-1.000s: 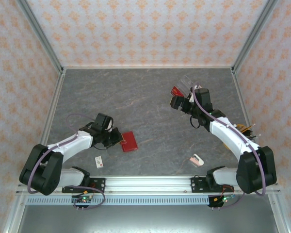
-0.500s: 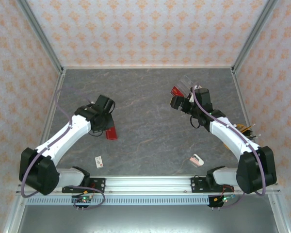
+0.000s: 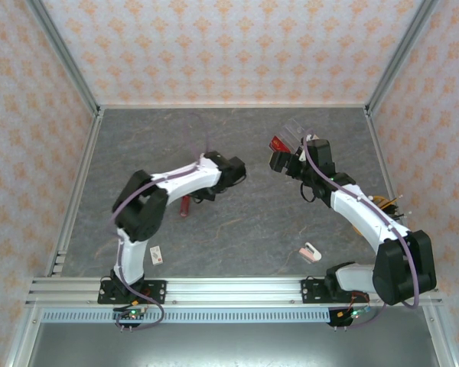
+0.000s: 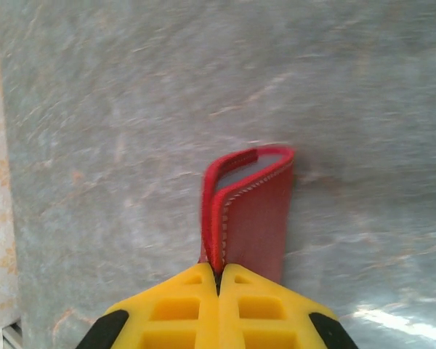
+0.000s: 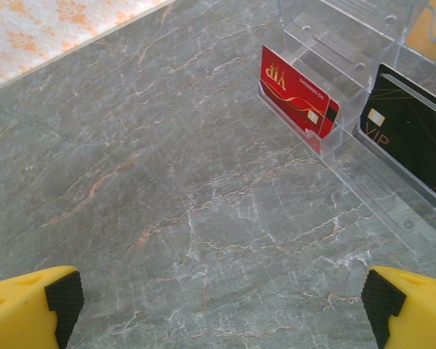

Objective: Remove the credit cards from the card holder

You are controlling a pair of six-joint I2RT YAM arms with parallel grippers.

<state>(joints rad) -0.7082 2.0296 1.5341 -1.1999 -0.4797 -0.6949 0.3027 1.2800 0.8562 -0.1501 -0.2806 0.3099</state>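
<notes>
Setting: grey marble-patterned desk point(image 3: 252, 222), boxed in by pale walls point(image 3: 214, 46) printed with orange floral motifs and edged with metal rails.
Card holder point(image 4: 251, 211): red and leather-like, with pale stitching along its edges; it sat left of the desk's middle, under the left arm point(image 3: 176, 174) in the top view.
Card holder, pose: bent into a narrow loop, with a greyish lining showing inside the fold at its far end. Whether that end touched the desk could not be told.
Left jaws: clenched on the card holder's near end, the two yellow fingers point(image 4: 182, 309) pressed together with the red edges pinched between them.
Right jaws: released and spread wide, the yellow, black-padded fingers point(image 5: 29, 302) at the lower corners of the right wrist view, grasping nothing, over bare desk.
Clear plastic tray point(image 5: 392, 211): toward the far right of the desk, just ahead of the right jaws, with stepped slots.
Red card point(image 5: 298, 91): stood tilted in a front slot; gold "VIP" read upside down from the wrist camera, and the line of small print was too fine to read.
Black card point(image 5: 410, 138): in the slot beside the red card, with gold "VIP" next to a chip.
Small white card point(image 3: 157, 254): flat near the left arm's base, with a red mark; no lettering legible.
Pinkish object point(image 3: 311, 251): near the desk's front edge on the right, well apart from the tray.
</notes>
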